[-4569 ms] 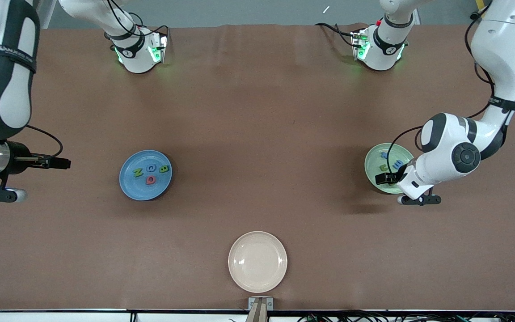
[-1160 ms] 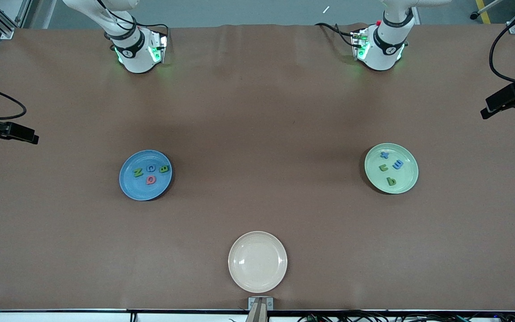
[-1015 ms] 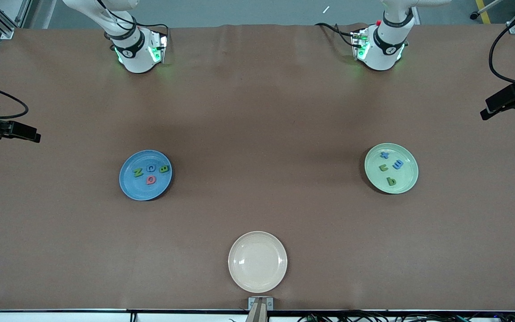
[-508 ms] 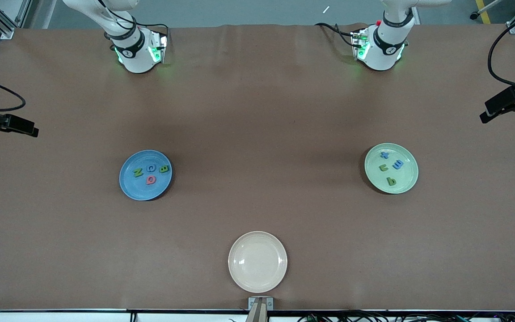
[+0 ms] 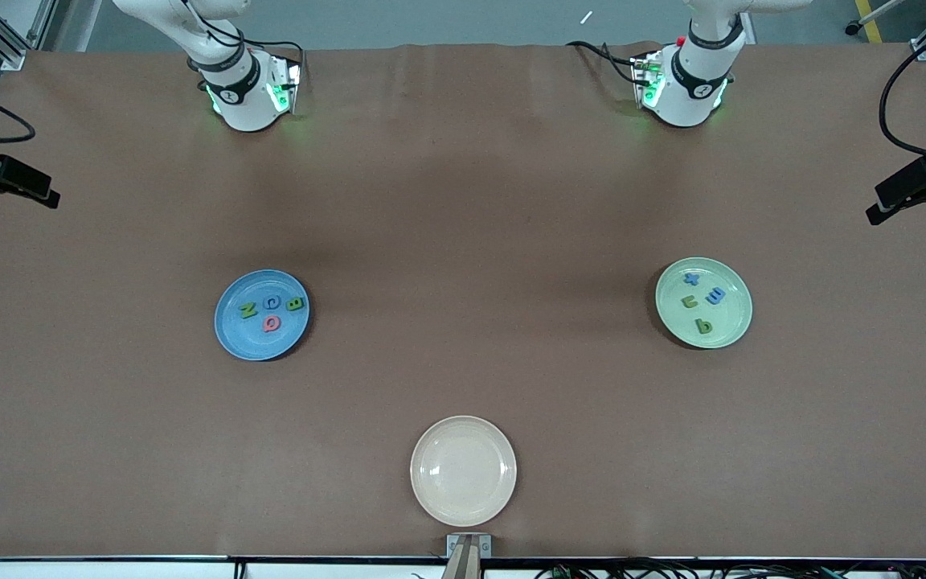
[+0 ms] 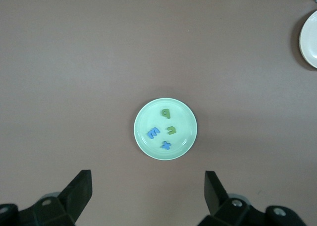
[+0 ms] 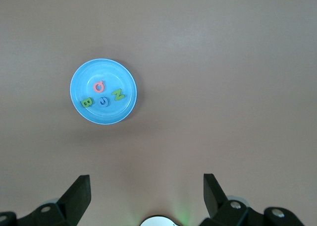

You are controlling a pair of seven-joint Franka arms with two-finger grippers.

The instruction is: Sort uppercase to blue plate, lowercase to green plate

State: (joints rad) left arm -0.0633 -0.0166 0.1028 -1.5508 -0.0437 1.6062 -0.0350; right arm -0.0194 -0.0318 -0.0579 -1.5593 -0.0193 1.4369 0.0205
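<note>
The blue plate (image 5: 239, 338) holds all four uppercase letters: green N (image 5: 247, 310), blue C (image 5: 272, 302), green B (image 5: 295, 304) and pinkish-red Q (image 5: 272, 323). The green plate (image 5: 730, 320) holds all four lowercase letters: blue x (image 5: 692, 279), blue m (image 5: 716, 295), green u (image 5: 690, 302) and green q/b (image 5: 702, 326). My left gripper (image 6: 147, 194) is open and empty, high above the table beside the green plate (image 6: 184, 118). My right gripper (image 7: 146, 194) is open and empty, high above the table beside the blue plate (image 7: 110, 71).
An empty cream plate (image 5: 463, 470) sits at the table's edge nearest the front camera, midway between the two ends. Both arms are drawn back to the table's two ends, with only dark wrist parts (image 5: 9, 181) showing at the front view's edges.
The left gripper has left the green plate and risen away to its end of the table. In the last second the right arm's wrist has drifted toward the robots' bases. Letters and plates are unmoved.
</note>
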